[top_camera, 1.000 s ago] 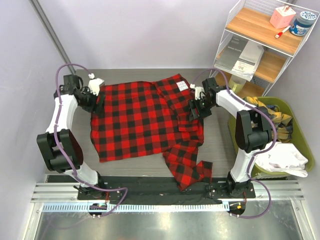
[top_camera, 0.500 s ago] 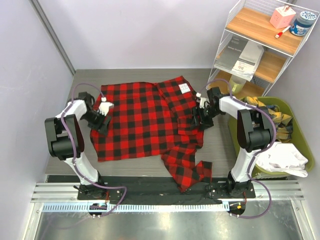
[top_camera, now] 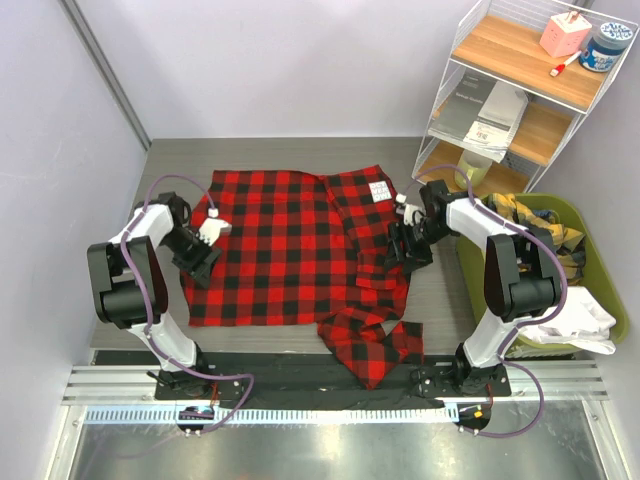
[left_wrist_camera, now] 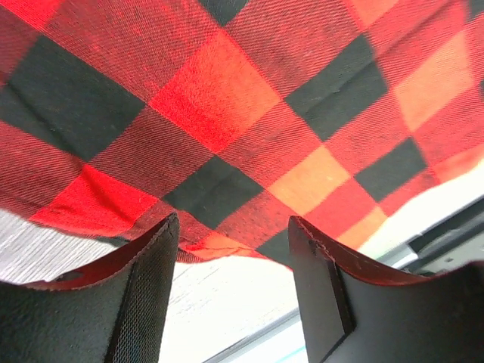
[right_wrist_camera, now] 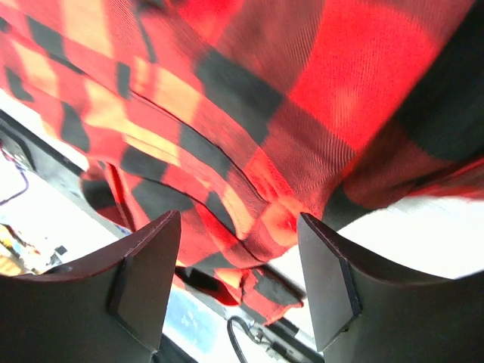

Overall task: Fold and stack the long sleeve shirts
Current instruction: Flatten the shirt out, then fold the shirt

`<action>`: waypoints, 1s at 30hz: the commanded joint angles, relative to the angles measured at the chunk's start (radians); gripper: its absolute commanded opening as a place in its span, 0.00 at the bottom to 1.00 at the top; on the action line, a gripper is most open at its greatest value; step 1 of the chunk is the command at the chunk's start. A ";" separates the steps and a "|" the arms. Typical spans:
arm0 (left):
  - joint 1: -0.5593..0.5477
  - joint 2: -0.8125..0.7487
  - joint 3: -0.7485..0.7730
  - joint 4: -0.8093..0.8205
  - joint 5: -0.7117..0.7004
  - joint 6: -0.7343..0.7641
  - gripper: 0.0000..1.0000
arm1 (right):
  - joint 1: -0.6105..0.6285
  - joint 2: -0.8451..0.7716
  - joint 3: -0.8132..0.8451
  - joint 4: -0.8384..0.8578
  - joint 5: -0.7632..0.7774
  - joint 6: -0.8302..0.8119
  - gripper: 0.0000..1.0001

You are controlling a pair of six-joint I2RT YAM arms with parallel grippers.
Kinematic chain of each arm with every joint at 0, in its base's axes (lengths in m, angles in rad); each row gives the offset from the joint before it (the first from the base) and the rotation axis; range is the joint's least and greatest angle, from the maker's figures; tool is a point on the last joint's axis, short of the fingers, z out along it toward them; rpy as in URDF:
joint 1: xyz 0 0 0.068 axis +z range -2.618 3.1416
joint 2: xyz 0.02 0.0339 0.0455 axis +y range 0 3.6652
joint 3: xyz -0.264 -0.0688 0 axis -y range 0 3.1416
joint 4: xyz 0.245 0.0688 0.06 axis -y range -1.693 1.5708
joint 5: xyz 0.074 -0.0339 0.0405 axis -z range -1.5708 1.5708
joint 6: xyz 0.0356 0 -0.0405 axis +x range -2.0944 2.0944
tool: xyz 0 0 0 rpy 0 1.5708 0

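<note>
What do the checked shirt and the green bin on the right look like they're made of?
Shirt: soft woven cloth, probably flannel; the left wrist view shows diagonal twill threads and a matte face. Green bin: likely moulded plastic, smooth with a rounded rim, though too far to confirm.

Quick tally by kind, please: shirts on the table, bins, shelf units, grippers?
Red-and-black flannel shirt: 1
Green bin: 1
Wire shelf unit: 1
Grippers: 2 (left gripper, right gripper)
Total: 5
</note>
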 commanded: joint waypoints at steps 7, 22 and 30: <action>-0.003 -0.035 0.159 -0.027 0.150 -0.078 0.61 | -0.012 0.077 0.137 0.050 -0.002 0.017 0.64; -0.003 -0.026 0.225 -0.011 0.190 -0.103 0.61 | -0.029 0.022 0.019 0.073 -0.031 0.033 0.60; 0.005 -0.010 0.271 0.084 0.220 -0.183 0.64 | -0.028 0.089 0.106 0.110 -0.106 0.050 0.38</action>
